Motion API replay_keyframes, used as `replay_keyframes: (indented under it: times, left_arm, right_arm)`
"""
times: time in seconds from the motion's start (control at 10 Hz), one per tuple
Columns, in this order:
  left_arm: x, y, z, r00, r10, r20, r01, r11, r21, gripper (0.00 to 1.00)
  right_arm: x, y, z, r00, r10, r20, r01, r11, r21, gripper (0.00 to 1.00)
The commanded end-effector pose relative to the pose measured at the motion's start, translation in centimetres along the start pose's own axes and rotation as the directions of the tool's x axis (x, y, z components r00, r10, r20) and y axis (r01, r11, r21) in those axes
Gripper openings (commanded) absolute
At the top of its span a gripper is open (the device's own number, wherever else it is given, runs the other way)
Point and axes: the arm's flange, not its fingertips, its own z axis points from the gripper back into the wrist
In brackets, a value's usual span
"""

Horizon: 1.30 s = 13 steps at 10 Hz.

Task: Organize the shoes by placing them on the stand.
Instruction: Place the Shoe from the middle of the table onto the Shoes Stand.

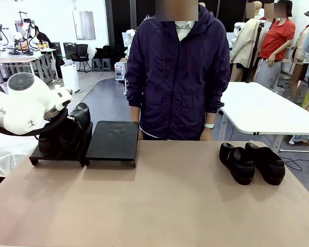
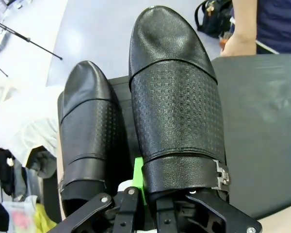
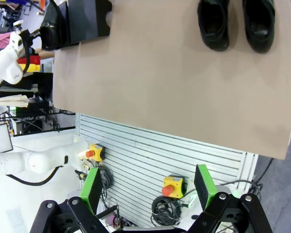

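My left tool [image 2: 144, 180] pinches a shoe [image 2: 177, 97] by its heel on the stand [image 2: 262, 121], beside another shoe [image 2: 87, 121]. My right tool [image 3: 148, 187] gapes wide above the counter [image 3: 160, 87], where two more shoes [image 1: 239, 163] sit.

I count four shoes: one shoe [image 2: 174, 97], a second shoe [image 2: 87, 121], a third shoe [image 1: 238, 163] and a fourth shoe [image 1: 268, 164]. The stand [image 1: 113, 139] has two flat black parts. There is more than one table [image 1: 159, 206] and more than one person [image 1: 175, 77]. I have two pincers, my left pincer [image 2: 148, 183] and my right pincer [image 3: 148, 187]. I see two yellow boxes, one box [image 3: 94, 153] and another box [image 3: 173, 185], each with one red button.
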Motion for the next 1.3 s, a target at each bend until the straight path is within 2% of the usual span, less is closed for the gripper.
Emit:
replay_keyframes:
  times: [0.0,0.2,0.3,0.4,0.8,1.0,1.2]
  left_arm:
    - [1.0,-1.2,-0.6,1.0,-0.001,-0.015,0.001,1.0,0.025,0.0]
    - [1.0,-1.3,-0.8,0.999,0.001,-0.04,0.0,1.0,0.023,0.0]
    - [1.1,-1.4,-1.0,0.999,0.005,-0.047,-0.004,1.0,0.024,0.57]
    - [1.2,-1.5,-1.0,0.999,0.009,-0.052,-0.007,0.999,0.034,1.0]
    - [1.8,-1.5,-0.3,0.995,0.073,-0.06,-0.069,0.995,0.067,1.0]
    - [2.3,-1.9,0.8,0.995,0.064,-0.074,-0.062,0.998,0.02,1.0]
    - [3.1,-2.6,3.1,0.986,0.005,-0.164,-0.021,0.995,-0.097,1.0]
  right_arm:
    - [0.1,0.2,0.1,1.0,-0.003,0.0,0.003,1.0,0.005,1.0]
    - [0.1,0.2,0.1,1.0,-0.003,0.0,0.003,1.0,0.005,1.0]
    - [0.1,0.2,0.1,1.0,-0.003,0.0,0.003,1.0,0.005,1.0]
    - [0.1,0.2,0.1,1.0,-0.003,0.0,0.003,1.0,0.005,1.0]
    - [0.1,0.2,0.1,1.0,-0.003,0.0,0.003,1.0,0.005,1.0]
    - [0.1,0.2,0.1,1.0,-0.003,0.0,0.003,1.0,0.005,1.0]
    - [0.1,0.2,0.1,1.0,-0.003,0.0,0.003,1.0,0.005,1.0]
